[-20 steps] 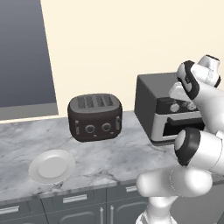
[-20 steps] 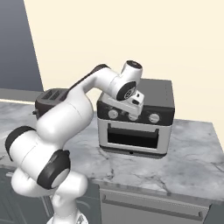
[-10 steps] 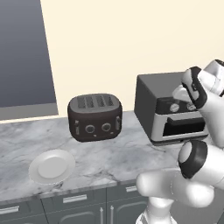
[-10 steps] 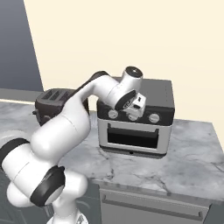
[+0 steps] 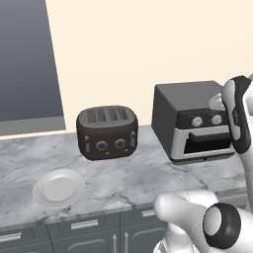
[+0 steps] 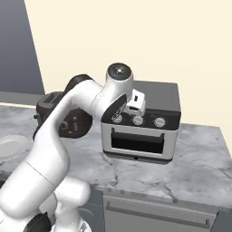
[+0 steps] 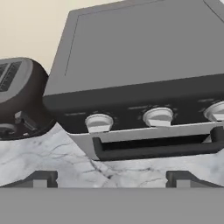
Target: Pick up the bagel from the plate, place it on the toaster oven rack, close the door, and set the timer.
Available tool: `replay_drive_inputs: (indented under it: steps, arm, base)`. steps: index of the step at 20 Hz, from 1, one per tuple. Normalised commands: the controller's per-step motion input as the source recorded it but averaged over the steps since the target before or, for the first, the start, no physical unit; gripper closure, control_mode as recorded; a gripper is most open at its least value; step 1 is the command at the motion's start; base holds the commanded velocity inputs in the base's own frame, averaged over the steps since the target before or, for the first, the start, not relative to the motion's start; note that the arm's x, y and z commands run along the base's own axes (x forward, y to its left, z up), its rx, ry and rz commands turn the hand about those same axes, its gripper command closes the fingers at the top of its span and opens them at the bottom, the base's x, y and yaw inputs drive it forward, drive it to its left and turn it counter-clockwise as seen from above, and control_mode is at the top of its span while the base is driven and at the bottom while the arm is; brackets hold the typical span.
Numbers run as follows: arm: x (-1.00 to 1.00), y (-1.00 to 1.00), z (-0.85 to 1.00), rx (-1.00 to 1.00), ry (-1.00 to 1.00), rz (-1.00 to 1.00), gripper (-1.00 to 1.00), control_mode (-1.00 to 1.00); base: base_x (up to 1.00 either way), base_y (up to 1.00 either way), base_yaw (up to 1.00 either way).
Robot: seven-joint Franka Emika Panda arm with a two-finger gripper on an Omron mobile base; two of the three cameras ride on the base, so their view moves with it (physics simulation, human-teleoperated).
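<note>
The dark grey toaster oven (image 7: 144, 65) stands on the counter just ahead of my gripper (image 7: 111, 178), which is open, its fingertips (image 7: 41, 178) wide apart with nothing between them. Three silver knobs (image 7: 157, 116) line the front panel above the door (image 6: 137, 144), which is shut; its dark bar handle (image 7: 157, 146) runs along the top edge. The toaster oven rack is hidden behind the door. My hand hovers at the left end of the knob row (image 6: 118, 118). The white plate (image 5: 59, 188) lies bare at the counter's front left. The bagel is out of view.
A dark brown four-slot toaster (image 5: 106, 132) sits between the plate and the oven (image 5: 195, 126). The marble counter (image 5: 143, 173) has open room in front of both. My forearm (image 5: 237, 118) crosses the oven's right side in the left base view. Drawers run below the counter edge.
The jaws have spread from partly shut to wide open. The hand has shifted a little toward the left end of the knob panel, and the arm's elbow has swung over.
</note>
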Motion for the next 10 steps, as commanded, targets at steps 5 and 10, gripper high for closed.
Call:
replay_drive_inputs:
  steps: [5, 10]
  arm:
    - [-0.61, 0.23, 0.25, -0.13, -0.03, 0.0, -1.0, -1.0]
    - [-0.1, 0.36, 0.03, -0.04, 0.0, 0.0, -1.0, -1.0]
  base:
    - [0.0, 0.0, 0.0]
    - [0.0, 0.0, 0.0]
